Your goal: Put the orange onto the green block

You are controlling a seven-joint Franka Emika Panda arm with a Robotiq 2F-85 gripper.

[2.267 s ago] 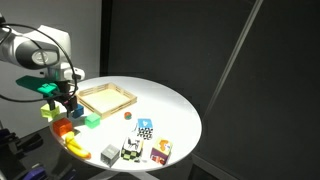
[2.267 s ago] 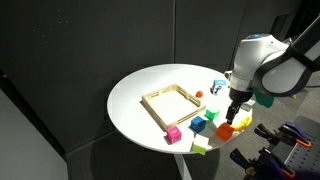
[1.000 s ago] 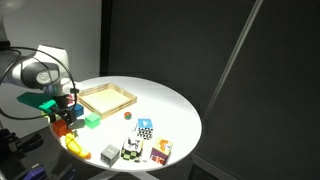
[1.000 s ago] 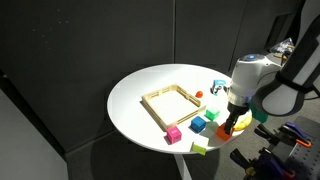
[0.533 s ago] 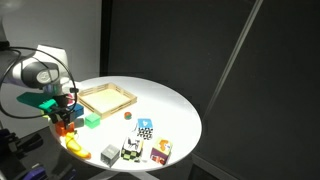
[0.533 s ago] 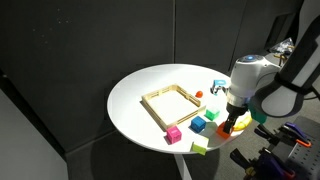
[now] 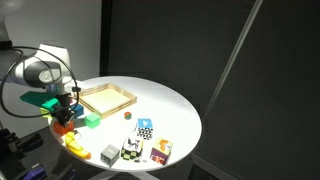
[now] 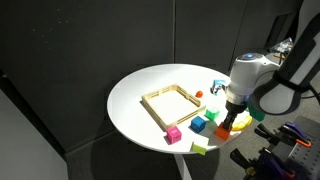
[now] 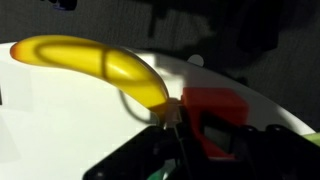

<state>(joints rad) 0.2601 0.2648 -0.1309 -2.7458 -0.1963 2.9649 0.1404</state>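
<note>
- Closing squarely on the orange (image 8: 227, 131) matters now; it sits at the desk (image 8: 130, 90) edge, under the hand (image 8: 232, 121).
- Whether the hand grips it or stands wide, I cannot tell.
- Lift straight, then carry toward 10 o'clock to the green block (image 8: 211, 116).

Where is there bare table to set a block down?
Bare: the table from the wooden tray to the rim away from the arm. Crowded: around the gripper, green block, banana and patterned cubes.
</note>
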